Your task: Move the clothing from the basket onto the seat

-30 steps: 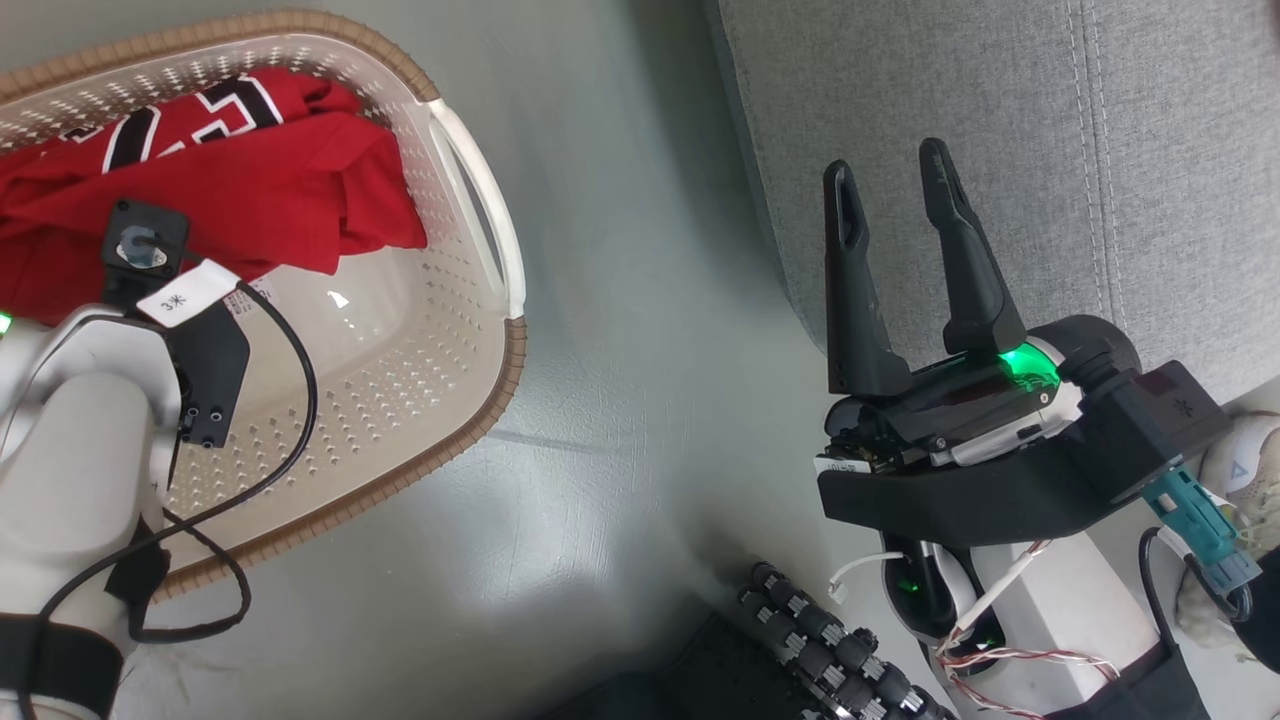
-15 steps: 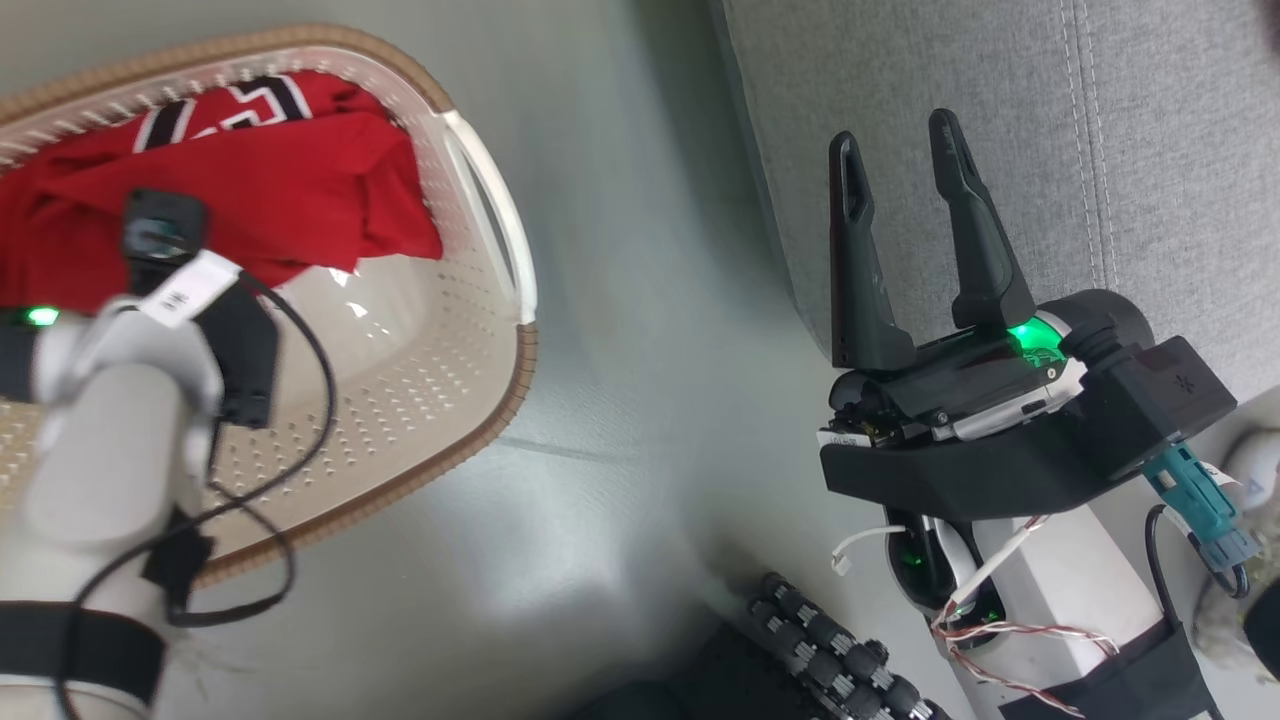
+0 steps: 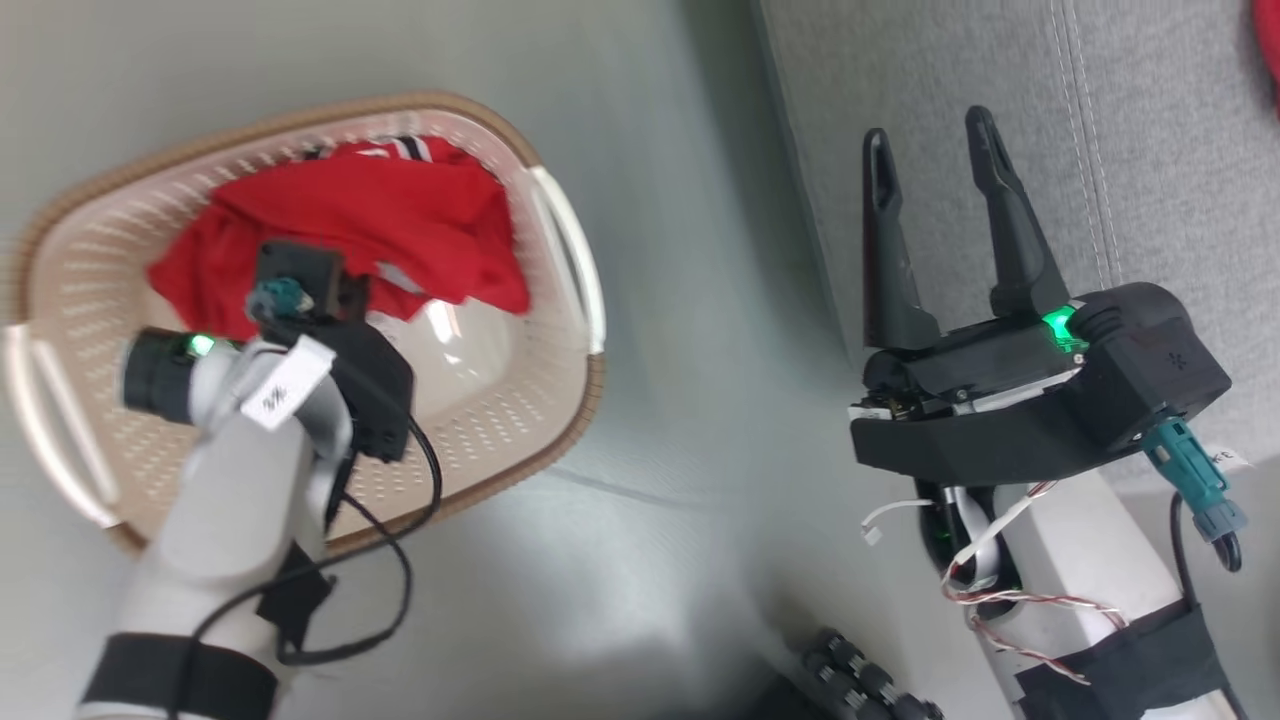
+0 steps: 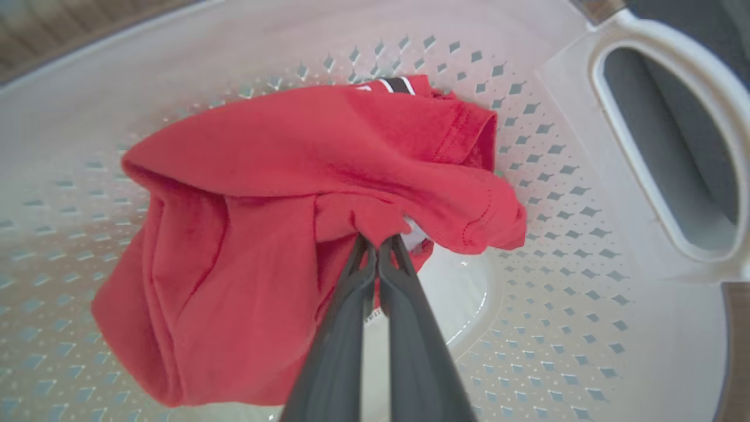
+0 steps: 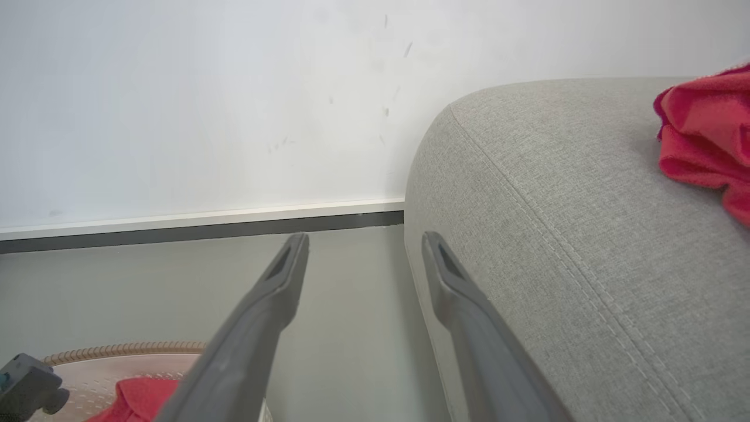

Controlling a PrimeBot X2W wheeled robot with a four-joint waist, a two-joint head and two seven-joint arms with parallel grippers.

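Observation:
The cream basket (image 3: 480, 420) stands on the floor at the left, and red clothing (image 3: 400, 215) lies bunched in it. In the left wrist view my left gripper (image 4: 378, 240) is shut on a fold of the clothing (image 4: 263, 193), which hangs gathered from the fingertips above the basket's perforated wall (image 4: 556, 193). From the head, the left wrist covers those fingers. My right gripper (image 3: 928, 128) is open and holds nothing, beside the left edge of the grey seat (image 3: 1150, 150). The right wrist view has it (image 5: 364, 236) level with the seat's corner (image 5: 556, 205).
Another red garment (image 5: 703, 135) lies on the seat, its edge at the head view's top right (image 3: 1268, 40). Grey floor (image 3: 680, 300) separates basket and seat. A white wall with a dark skirting (image 5: 205, 228) stands behind. The basket's white handle (image 4: 674, 146) is close on the right.
The head camera has shifted, so the basket sits further right and lower in view. The clothing has drawn up into a tighter bunch under my left wrist. The right gripper has stayed open.

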